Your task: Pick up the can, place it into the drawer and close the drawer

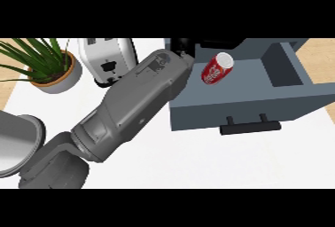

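Red with white lettering, the can (216,68) leans at a tilt inside the open drawer (288,95), its pale top end pointing toward one o'clock. It rests on the drawer's grey-blue floor, toward the back left part, apart from the front wall. The drawer's black handle (251,127) juts from its front face toward six o'clock over the white table (216,164).

One grey forearm (131,106) crosses the view from seven o'clock up to twelve o'clock, ending at the drawer's back left corner. Its black hand (183,43) shows only as a dark sliver at the upper edge, just beside the can at its ten o'clock side; whether it is released or clenched cannot be told, and which arm this is cannot be told either.

At ten o'clock stands a potted plant (49,66), with a silver toaster (108,57) just beside it at eleven o'clock, partly hidden by the forearm. A grey round pot (16,142) sits at the left edge, at eight o'clock
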You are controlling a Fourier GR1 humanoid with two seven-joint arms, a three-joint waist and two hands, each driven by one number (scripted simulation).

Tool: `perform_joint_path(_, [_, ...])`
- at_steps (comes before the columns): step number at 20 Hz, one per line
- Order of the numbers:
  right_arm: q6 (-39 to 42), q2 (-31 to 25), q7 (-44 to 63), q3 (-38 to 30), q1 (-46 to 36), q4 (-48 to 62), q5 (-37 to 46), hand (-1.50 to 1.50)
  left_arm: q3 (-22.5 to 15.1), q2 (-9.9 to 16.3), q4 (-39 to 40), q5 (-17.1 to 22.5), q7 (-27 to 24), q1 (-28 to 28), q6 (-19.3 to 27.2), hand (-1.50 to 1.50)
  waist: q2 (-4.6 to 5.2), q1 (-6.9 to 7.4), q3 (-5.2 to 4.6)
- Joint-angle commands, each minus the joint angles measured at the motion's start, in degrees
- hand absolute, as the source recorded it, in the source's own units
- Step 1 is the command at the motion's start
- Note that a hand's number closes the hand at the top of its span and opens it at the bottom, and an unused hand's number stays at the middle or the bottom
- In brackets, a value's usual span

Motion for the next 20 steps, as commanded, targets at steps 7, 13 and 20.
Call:
perform_joint_path(7, [-0.65,-0.06,0.98,1.0,-1.49,-1.86,0.97,-1.5,-1.76,-0.01,3.99,4.68,-4.39,-0.45,1.41,-1.5,0.43,-0.8,-0.02])
perform_joint_path(13, [0.72,-1.8,0.23,-1.35,-1.25,0.93,-1.49,-1.5,-2.47,-0.01,3.83,7.31,-5.95,-0.71,2.23,-1.5,0.16,-0.28,-0.01])
perform_joint_path(20, [4.31,-2.92,-7.71,1.01,-4.6,-7.97,14.94,-1.5,-1.74,-0.01,2.83,9.01,-9.37,-1.0,1.54,-1.5,0.25,0.96,-0.07])
